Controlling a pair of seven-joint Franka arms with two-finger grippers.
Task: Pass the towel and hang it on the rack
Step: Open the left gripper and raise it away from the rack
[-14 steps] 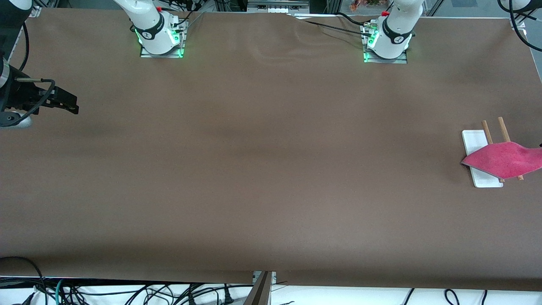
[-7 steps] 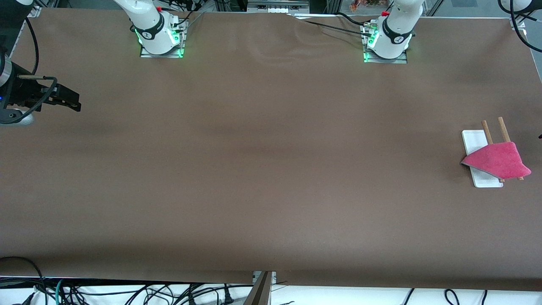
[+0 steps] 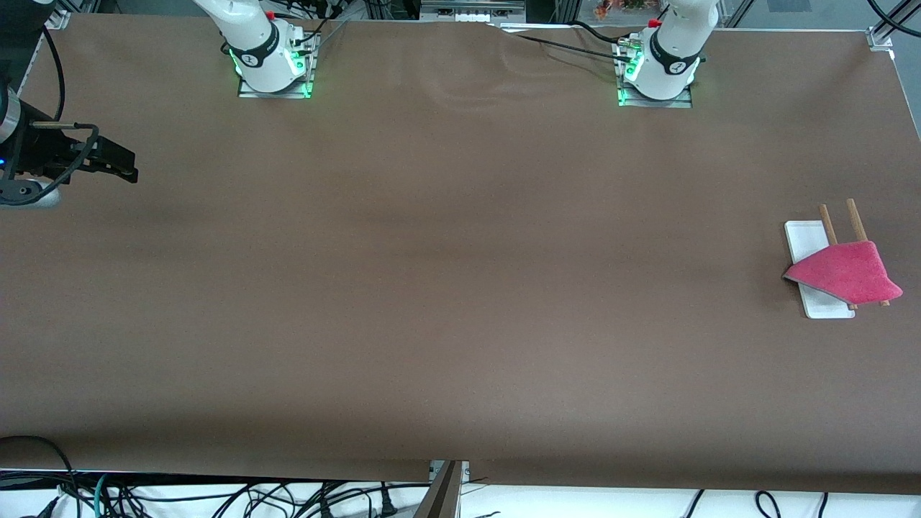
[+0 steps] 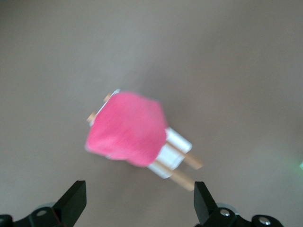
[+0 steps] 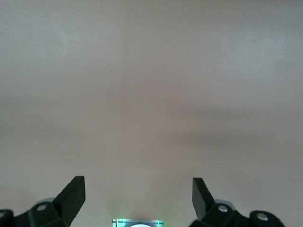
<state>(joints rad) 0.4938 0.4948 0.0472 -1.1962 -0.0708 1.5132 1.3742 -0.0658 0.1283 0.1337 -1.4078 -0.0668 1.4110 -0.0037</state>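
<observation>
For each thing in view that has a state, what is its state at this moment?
towel: draped over the rack's two rods, pink-red side up, held by nothing.
rack: standing on the table, partly covered by the towel.
left pincer: open, empty, above the rack.
right pincer: open, empty, over bare table; this arm waits.

towel: small soft cloth (image 3: 847,274), pink-red side up, a strip of pale grey edging along its lower border toward the right arm's end
towel state: draped over the rack, free of any end effector
towel pose: folded to a rough pointed shape, sagging over both rods, covering their nearer part
rack: flat white rectangular base (image 3: 806,237) with two thin parallel brown wooden rods (image 3: 856,219)
rack pose: the rods' ends stick out from under the cloth on both sides
rack place: on the brown desk at the left arm's end
</observation>
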